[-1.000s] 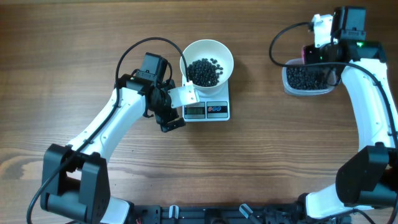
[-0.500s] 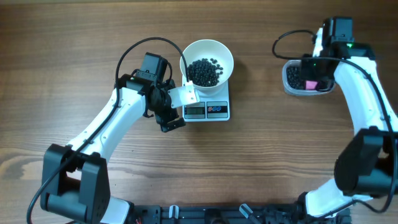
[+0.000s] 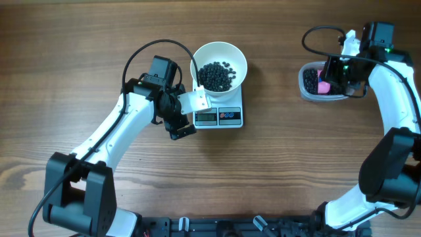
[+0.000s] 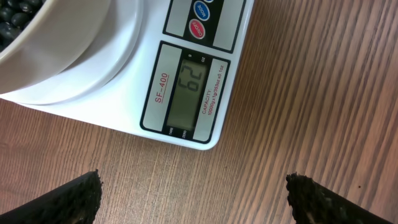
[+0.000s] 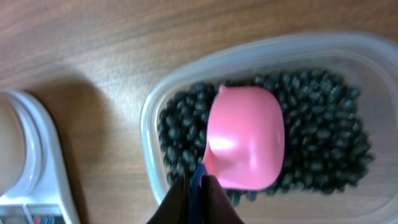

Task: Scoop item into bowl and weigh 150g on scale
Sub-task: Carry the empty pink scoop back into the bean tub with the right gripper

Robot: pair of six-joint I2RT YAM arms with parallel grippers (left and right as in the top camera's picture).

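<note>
Left end effector (image 4: 196,198): jaws wide apart, nothing between them, sitting just left of the scale (image 3: 219,116) at centre of the overhead frame. In the left wrist view both fingertips (image 4: 78,194) show at the bottom corners over bare bench (image 3: 276,171), with the scale's display in the middle of the frame. The readout looks like 62 (digits rotated in that view, so low confidence).

White bowl (image 3: 219,64) sits on the scale platform, upper centre of the overhead frame, with a heap of black pellets (image 3: 216,76) inside it.

Right end effector (image 5: 196,190): jaws together, clamped on the handle of a pink scoop (image 5: 245,146). The scoop head is in the clear tub (image 3: 306,87) at upper right of the overhead frame, over more pellets. Can't tell whether it is loaded or touching them. Tub and scale stand well apart.
</note>
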